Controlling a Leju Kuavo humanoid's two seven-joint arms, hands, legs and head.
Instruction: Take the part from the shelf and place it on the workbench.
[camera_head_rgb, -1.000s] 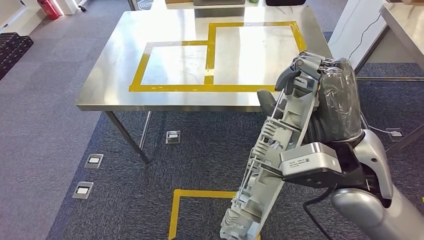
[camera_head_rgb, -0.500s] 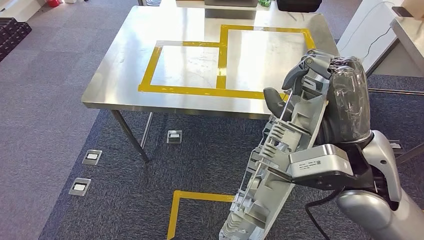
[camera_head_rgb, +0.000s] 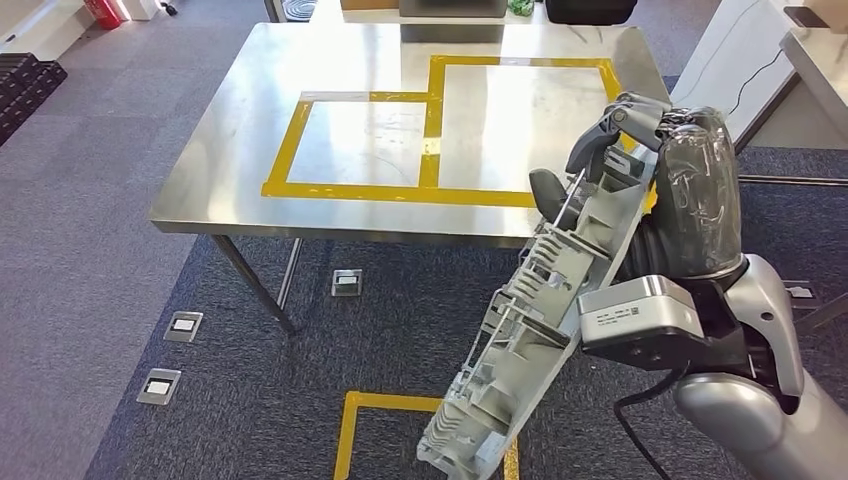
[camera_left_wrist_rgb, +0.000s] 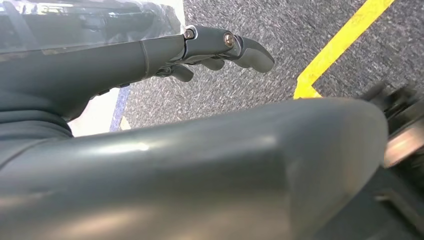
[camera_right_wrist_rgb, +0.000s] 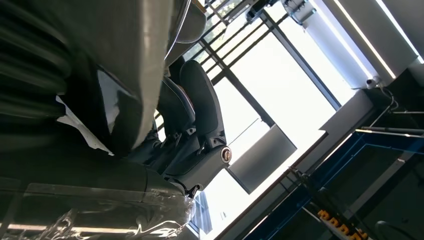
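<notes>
I see my right hand clamped around the top of the long grey part, holding it tilted above the carpet just short of the steel workbench, my left hand empty, fingers loosely extended.

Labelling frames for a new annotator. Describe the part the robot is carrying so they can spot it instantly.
Start at the steel workbench with yellow tape rectangles, then go to its near right corner, where the right hand comes up. The part is the long pale grey plastic panel, gripped at its top, slanting down toward the carpet. Its ribbed, gridded face sets it apart from the smooth silver arm beside it.
</notes>
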